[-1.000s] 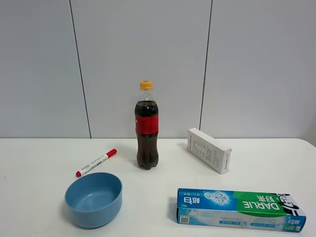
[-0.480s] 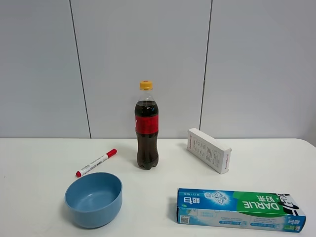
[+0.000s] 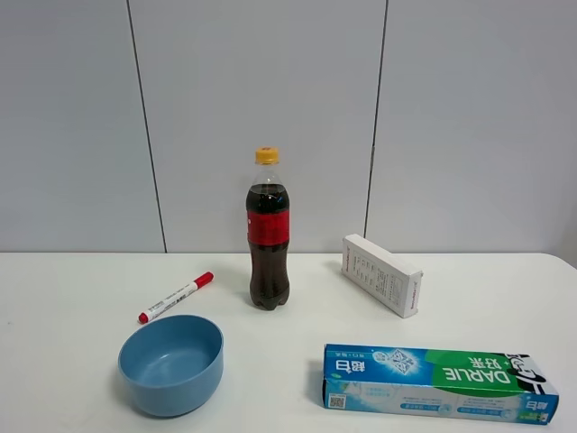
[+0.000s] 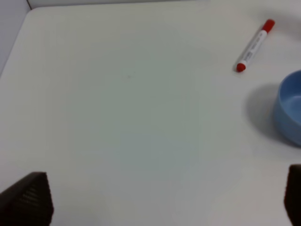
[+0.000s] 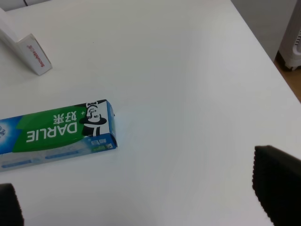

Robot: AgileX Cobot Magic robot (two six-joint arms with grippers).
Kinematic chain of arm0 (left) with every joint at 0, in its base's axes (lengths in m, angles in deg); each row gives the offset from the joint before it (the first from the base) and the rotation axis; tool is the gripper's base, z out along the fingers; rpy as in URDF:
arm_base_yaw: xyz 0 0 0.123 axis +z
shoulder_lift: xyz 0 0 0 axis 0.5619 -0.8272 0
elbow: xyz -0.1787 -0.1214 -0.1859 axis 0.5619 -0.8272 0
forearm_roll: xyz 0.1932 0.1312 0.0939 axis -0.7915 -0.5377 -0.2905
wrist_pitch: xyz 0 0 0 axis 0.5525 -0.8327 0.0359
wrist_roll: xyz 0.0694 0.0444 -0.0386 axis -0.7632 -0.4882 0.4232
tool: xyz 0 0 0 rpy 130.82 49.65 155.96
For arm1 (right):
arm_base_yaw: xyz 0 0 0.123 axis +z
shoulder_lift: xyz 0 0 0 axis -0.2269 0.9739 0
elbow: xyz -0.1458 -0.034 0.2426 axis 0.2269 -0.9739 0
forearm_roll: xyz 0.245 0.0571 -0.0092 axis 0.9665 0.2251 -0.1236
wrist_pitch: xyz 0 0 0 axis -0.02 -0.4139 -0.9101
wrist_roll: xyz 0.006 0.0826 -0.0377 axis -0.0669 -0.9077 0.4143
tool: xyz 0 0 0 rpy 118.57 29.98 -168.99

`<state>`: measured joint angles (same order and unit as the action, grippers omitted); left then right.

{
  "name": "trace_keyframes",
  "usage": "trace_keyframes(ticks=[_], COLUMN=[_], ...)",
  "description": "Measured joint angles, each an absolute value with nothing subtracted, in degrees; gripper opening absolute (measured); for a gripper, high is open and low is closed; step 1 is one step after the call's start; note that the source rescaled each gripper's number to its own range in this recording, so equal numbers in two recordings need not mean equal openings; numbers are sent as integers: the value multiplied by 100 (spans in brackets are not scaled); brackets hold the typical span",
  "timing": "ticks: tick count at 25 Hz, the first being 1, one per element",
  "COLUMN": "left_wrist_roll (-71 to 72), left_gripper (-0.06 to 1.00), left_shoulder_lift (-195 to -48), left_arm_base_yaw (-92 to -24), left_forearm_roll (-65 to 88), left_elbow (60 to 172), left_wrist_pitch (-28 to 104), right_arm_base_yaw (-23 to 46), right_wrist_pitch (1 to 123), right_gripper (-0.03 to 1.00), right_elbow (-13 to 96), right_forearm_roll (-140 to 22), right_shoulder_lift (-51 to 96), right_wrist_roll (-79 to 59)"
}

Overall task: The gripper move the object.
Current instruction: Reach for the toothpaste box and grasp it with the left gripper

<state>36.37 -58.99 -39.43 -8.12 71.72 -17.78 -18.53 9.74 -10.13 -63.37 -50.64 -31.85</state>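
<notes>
The object, a long blue and green DARLIE toothpaste carton (image 3: pixel 439 382), lies flat on the white table at the front right. One end of it also shows in the right wrist view (image 5: pixel 56 132). My right gripper (image 5: pixel 141 197) is open and empty, its black fingertips (image 5: pixel 277 188) wide apart above bare table, apart from the carton. My left gripper (image 4: pixel 160 202) is open and empty over bare table, with the fingertips (image 4: pixel 28 197) at the frame corners. Neither gripper shows in the exterior high view.
A cola bottle (image 3: pixel 268 233) stands mid-table. A shorter white box (image 3: pixel 381 274) lies behind the carton. A red marker (image 3: pixel 176 297) and a blue bowl (image 3: pixel 170 363) are on the left. The table's right edge (image 5: pixel 263 44) shows in the right wrist view.
</notes>
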Motion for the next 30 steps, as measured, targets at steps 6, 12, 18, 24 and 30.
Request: trace_keyframes(ticks=[6, 12, 18, 24, 30], left_wrist_roll=[1514, 391, 296, 286, 186], left_gripper=[100, 100, 100, 100, 100], left_shoulder_lift=[-8090, -10167, -11919, -13259, -14445], left_arm_base_yaw=[-3943, -4459, -5884, -7398, -8343], left_forearm_roll=[201, 1275, 1366, 1184, 714], left_elbow=[8621, 9698, 10497, 11218, 11797], left_wrist_pitch=[-1121, -1015, -890, -690, -513], right_arm_base_yaw=[-1853, -1853, -1853, -1853, -1853], right_wrist_pitch=[974, 974, 974, 974, 974], right_gripper=[100, 100, 100, 100, 100], right_elbow=[-1013, -1013, -1013, -1013, -1013], right_forearm_roll=[-6337, -6337, -6337, -6337, -6337], right_shoulder_lift=[-5064, -5064, -5064, -5064, -5064], right_wrist_roll=[-3185, -3185, -3185, -3185, -3185])
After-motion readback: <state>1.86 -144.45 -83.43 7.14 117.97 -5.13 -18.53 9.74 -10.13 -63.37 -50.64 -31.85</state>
